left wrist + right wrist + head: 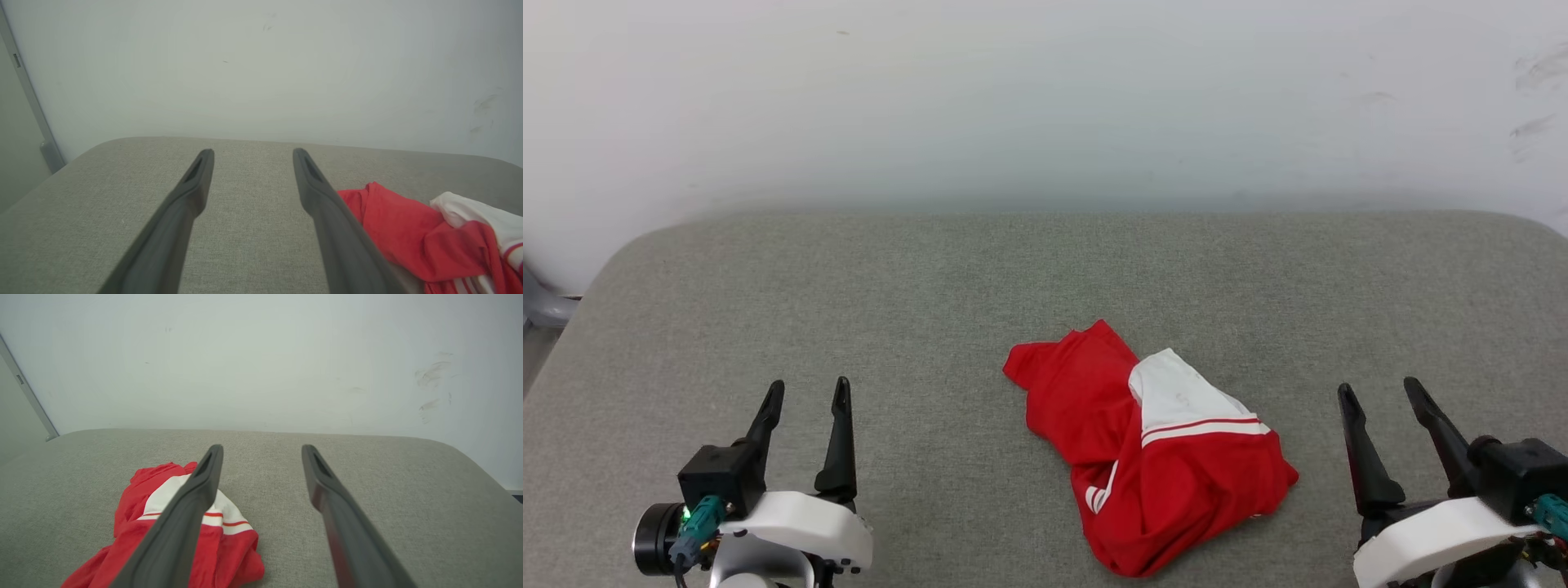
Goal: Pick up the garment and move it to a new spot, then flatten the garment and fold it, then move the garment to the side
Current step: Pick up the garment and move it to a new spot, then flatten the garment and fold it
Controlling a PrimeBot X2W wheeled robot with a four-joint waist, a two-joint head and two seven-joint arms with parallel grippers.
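Note:
The garment (1143, 445), a red shirt with a white sleeve and red-white striped trim, lies crumpled in a heap on the grey padded surface (931, 286), right of centre and near the front. My left gripper (809, 390) stands open at the lower left, well apart from the heap. At the lower right my right gripper (1382, 390) is open too, a short way right of the garment. In the left wrist view the garment (408, 232) lies right of the open gripper (252, 153). In the right wrist view the garment (135, 498) sits left of and behind the left finger of the open gripper (262, 448).
A pale wall (1045, 98) rises directly behind the padded surface. The surface's rounded corners show at the far left and far right. A grey frame piece (543, 306) stands off the left edge.

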